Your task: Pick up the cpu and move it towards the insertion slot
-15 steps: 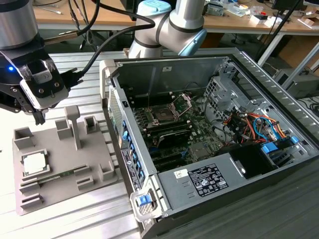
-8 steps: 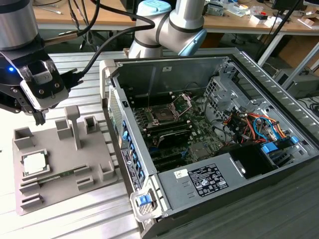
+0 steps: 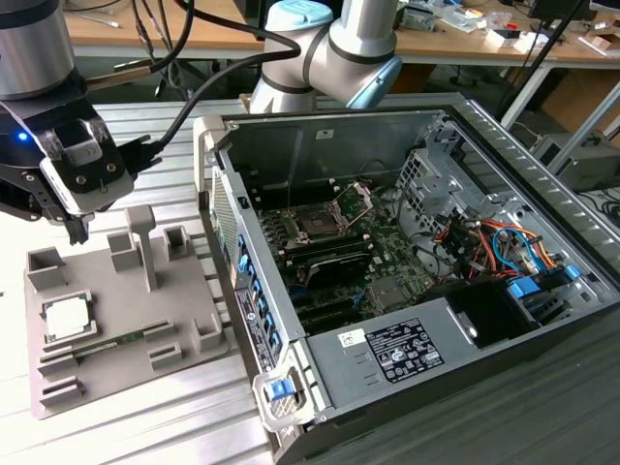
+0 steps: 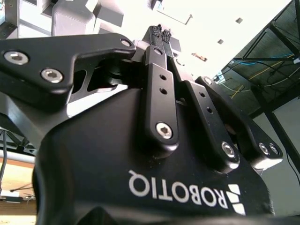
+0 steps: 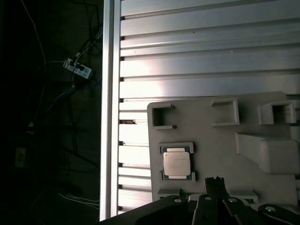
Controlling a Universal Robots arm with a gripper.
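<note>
Gripper (image 3: 79,231) hangs over the grey plate (image 3: 118,302) at the exterior view's left. Its fingers are pressed together with nothing between them. Cpu (image 3: 66,318) lies flat in a square recess of the plate, silvery face up, below the gripper and not touching it. In the first wrist view the closed fingertips (image 5: 212,180) sit near the cpu's corner. Slot (image 3: 318,225) lies inside the open computer case (image 3: 542,407), well apart from the cpu, with its bracket (image 3: 355,201) raised.
</note>
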